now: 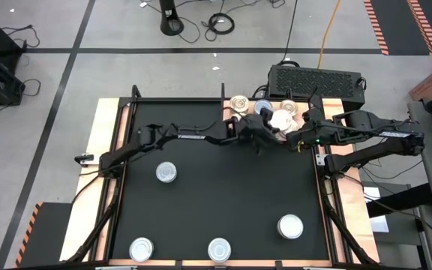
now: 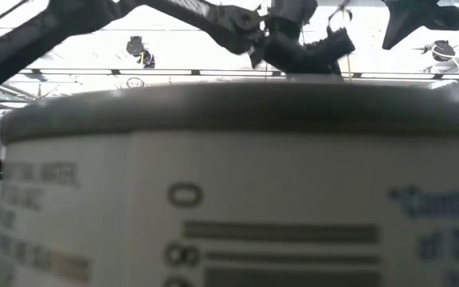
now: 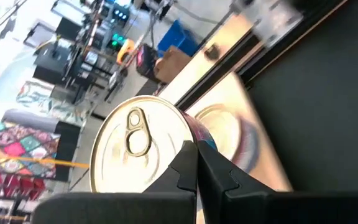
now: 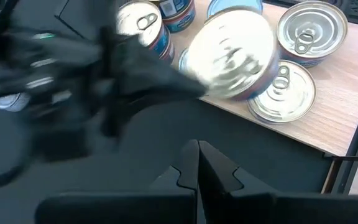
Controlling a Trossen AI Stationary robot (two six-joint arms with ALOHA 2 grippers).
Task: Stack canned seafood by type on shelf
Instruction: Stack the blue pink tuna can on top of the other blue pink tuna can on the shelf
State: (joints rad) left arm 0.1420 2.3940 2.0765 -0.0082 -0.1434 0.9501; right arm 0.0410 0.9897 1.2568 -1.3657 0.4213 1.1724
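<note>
My left gripper reaches across the black mat to the far middle of the table. It is shut at a silver-topped can with a pull tab, which stands higher than the other cans. Below it lies another can. More cans stand on their bottoms on the light wooden shelf. My right gripper is shut and holds nothing. It hangs over the mat just near of the shelf. My left gripper has the silver-topped can by the near part of its rim. One fingertip shows over the lid and the other outside the wall. The fingers come slanting down from the table's left. The can is slightly tilted above the other cans.
Several loose cans stand on the mat: one left of the middle, two at the near edge and one at the near right. One can fills the low view. A black ventilated box stands behind the shelf.
</note>
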